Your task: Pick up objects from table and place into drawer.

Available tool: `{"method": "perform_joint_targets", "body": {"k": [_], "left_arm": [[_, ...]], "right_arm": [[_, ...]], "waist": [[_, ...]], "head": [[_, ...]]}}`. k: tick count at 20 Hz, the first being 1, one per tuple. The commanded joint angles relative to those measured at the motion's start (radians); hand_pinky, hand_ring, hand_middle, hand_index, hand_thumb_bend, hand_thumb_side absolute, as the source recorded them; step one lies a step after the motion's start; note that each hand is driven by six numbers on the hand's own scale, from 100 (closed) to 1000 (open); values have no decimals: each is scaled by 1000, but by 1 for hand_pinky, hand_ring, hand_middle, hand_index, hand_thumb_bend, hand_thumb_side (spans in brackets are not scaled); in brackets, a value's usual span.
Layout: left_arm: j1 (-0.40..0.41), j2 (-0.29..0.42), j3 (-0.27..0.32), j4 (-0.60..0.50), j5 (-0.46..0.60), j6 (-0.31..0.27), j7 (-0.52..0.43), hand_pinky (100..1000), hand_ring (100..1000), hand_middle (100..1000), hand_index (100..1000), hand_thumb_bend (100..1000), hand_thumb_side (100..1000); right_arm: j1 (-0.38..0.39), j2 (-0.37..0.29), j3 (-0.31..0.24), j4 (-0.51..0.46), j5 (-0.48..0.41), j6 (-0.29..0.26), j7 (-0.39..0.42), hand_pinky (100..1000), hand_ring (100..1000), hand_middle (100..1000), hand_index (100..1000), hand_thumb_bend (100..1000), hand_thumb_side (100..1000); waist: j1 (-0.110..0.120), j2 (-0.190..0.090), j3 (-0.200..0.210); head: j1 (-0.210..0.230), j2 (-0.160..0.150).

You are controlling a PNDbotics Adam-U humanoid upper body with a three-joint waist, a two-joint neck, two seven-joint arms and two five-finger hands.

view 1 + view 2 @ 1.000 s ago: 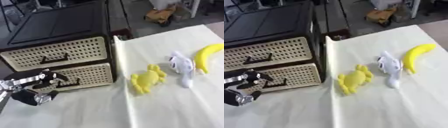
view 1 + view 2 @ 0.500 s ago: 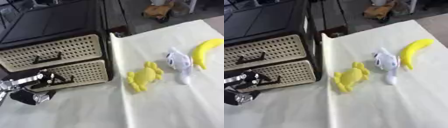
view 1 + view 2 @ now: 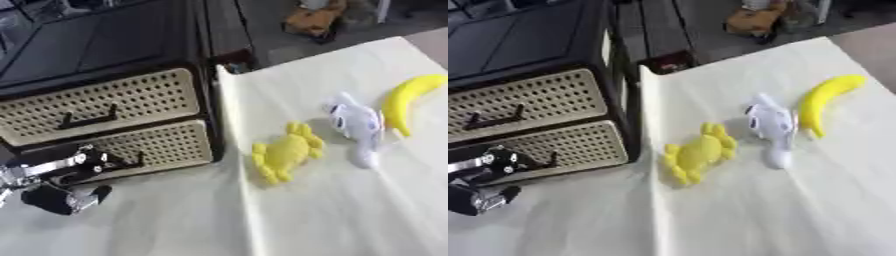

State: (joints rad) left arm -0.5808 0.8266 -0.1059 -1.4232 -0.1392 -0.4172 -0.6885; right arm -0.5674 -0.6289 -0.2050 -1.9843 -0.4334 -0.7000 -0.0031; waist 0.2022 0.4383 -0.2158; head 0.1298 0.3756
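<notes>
A black cabinet (image 3: 105, 45) holds two beige perforated drawers, upper (image 3: 114, 102) and lower (image 3: 153, 145), both closed. My left hand (image 3: 61, 172) is at the lower left, right against the left end of the lower drawer's black handle (image 3: 127, 161); whether it holds the handle is unclear. On the pale cloth lie a yellow crab plush (image 3: 287, 151), a white plush animal (image 3: 357, 126) to its right, and a yellow banana (image 3: 408, 100) at the far right. My right hand shows in no view.
The cloth-covered table (image 3: 332, 215) stretches right and forward of the cabinet. A fold in the cloth (image 3: 241, 200) runs down from the cabinet's corner. A brown object (image 3: 315, 22) lies on the floor beyond the table.
The whole picture has shifted, so the camera moved. My left hand stays by the lower drawer's handle, and the toys and banana lie where they were.
</notes>
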Motion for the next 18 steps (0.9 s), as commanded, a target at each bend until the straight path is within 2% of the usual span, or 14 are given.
{"method": "perform_joint_targets", "body": {"k": [1,7,9,12,15,18], "left_arm": [[-7,25,11,2,-2,-50,-83,100,100,100,854,100,372],[-11,43,23,-34,27,-50,-108,100,100,100,897,100,359],[-10,50,27,-47,23,-49,-105,100,100,100,959,100,352],[-8,57,30,-68,-1,-52,-95,100,100,100,991,100,343],[2,67,26,-119,-9,-55,-129,100,100,100,974,100,338],[8,79,43,-169,12,-30,-161,100,100,100,971,100,328]], "right_arm": [[-8,-17,-14,-16,-3,2,-5,739,861,776,912,100,1000],[-1,-16,-15,-16,2,4,-10,739,862,775,911,100,1000],[0,-14,-15,-16,2,6,-10,740,862,775,911,100,1000],[4,-14,-17,-16,5,7,-11,740,862,775,910,100,1000],[12,-14,-20,-16,9,8,-13,740,863,775,911,100,1000],[19,-14,-21,-16,12,9,-15,740,863,775,911,100,1000]], "waist": [[-10,-19,2],[-14,-22,10],[-14,-23,10],[-16,-23,14],[-19,-26,22],[-22,-31,30]], "head": [[-4,-1],[-9,7],[-9,7],[-11,8],[-17,15],[-22,22]]}}
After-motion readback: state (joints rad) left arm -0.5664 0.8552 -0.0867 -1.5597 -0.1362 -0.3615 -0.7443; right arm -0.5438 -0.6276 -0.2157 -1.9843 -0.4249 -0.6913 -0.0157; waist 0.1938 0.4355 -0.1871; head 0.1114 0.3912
